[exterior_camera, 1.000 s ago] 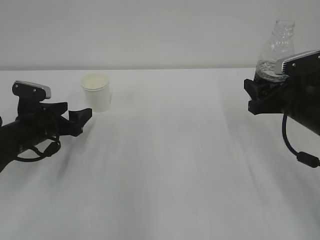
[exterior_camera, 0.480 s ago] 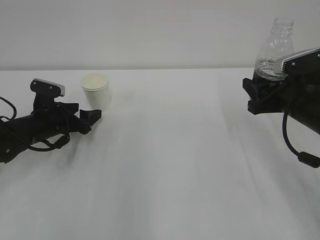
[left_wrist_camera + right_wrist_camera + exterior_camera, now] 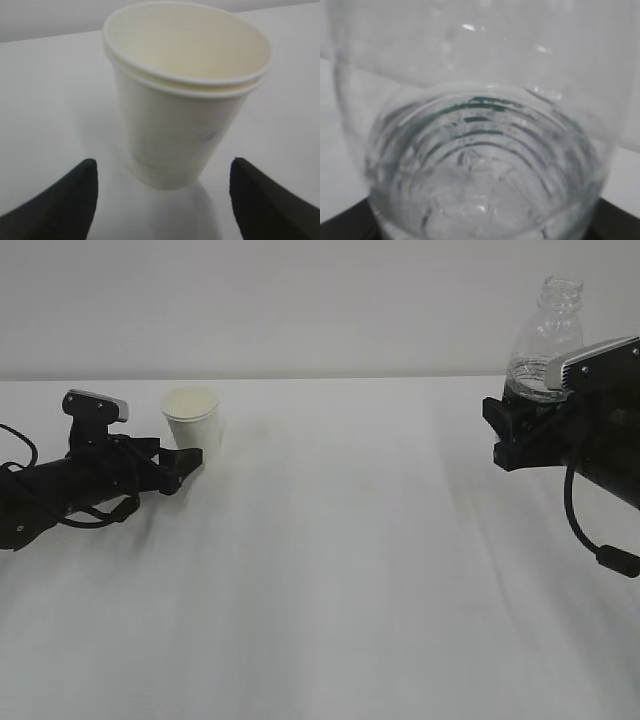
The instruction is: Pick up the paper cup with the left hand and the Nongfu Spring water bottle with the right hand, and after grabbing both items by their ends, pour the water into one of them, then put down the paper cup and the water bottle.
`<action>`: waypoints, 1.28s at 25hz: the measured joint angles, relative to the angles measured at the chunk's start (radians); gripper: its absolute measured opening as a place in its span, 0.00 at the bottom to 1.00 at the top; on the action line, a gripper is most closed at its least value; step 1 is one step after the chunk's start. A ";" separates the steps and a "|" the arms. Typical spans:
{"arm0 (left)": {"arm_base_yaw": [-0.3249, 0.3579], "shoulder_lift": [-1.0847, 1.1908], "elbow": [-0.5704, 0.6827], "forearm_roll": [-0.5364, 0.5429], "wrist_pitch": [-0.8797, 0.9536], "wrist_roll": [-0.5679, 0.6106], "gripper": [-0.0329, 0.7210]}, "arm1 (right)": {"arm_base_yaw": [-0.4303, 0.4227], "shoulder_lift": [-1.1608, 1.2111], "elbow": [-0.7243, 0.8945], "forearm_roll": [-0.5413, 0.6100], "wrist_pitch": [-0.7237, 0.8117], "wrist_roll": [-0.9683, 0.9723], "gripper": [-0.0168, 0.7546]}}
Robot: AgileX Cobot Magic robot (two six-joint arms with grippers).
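Black left hand (image 3: 190, 462) and right hand (image 3: 510, 435), looped cables.

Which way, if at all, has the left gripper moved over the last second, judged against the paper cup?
Yes. The left gripper has moved rightward toward the paper cup, which has stayed put; its open jaws now reach the cup's base.

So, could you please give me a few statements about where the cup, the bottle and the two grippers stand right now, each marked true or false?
1. The left gripper is open, a finger on each side of the paper cup. True.
2. The paper cup lies on its side. False: it stands upright on the table, mouth up.
3. The right gripper holds the water bottle by its lower part. True.
4. The bottle has a cap on. False: its neck is open.
5. The left gripper has lifted the cup. False: the cup rests on the table, with the fingers apart from it.
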 joint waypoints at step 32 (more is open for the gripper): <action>-0.002 0.085 -0.169 0.112 -0.026 -0.103 0.83 | 0.000 -0.002 0.000 -0.007 -0.004 0.004 0.64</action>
